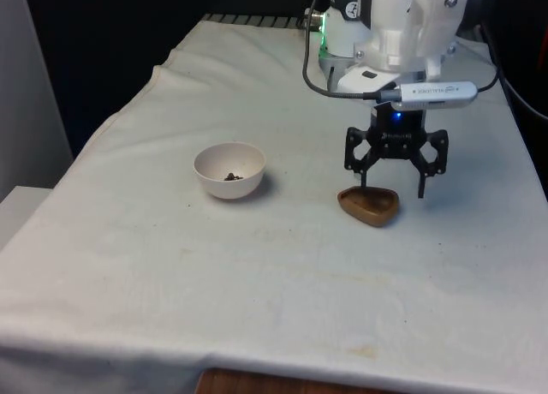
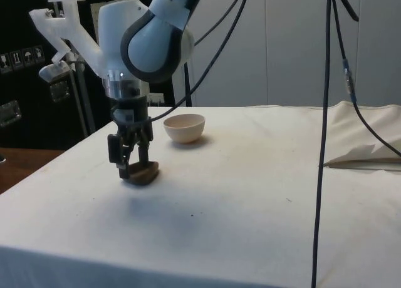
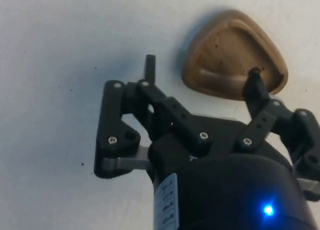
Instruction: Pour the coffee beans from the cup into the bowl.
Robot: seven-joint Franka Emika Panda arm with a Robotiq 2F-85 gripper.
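A shallow brown wooden cup [image 1: 368, 205] with a rounded three-cornered shape lies on the white cloth; its inside looks bare [image 3: 235, 52]. My gripper [image 1: 392, 190] hangs open just above it. One finger [image 3: 255, 80] is over the cup's hollow and the other finger [image 3: 149, 67] is outside its wall, over the cloth. A small white bowl [image 1: 229, 170] with a few dark coffee beans in its bottom stands towards the front view's left of the cup. From the side, the gripper [image 2: 130, 168] sits low over the cup [image 2: 143, 173], with the bowl [image 2: 185, 128] beyond.
The robot's base [image 1: 342, 34] stands at the table's far end. Black cables [image 2: 326, 113] hang down in front of the side camera. The cloth is bunched into a fold [image 2: 366, 151] at one table end.
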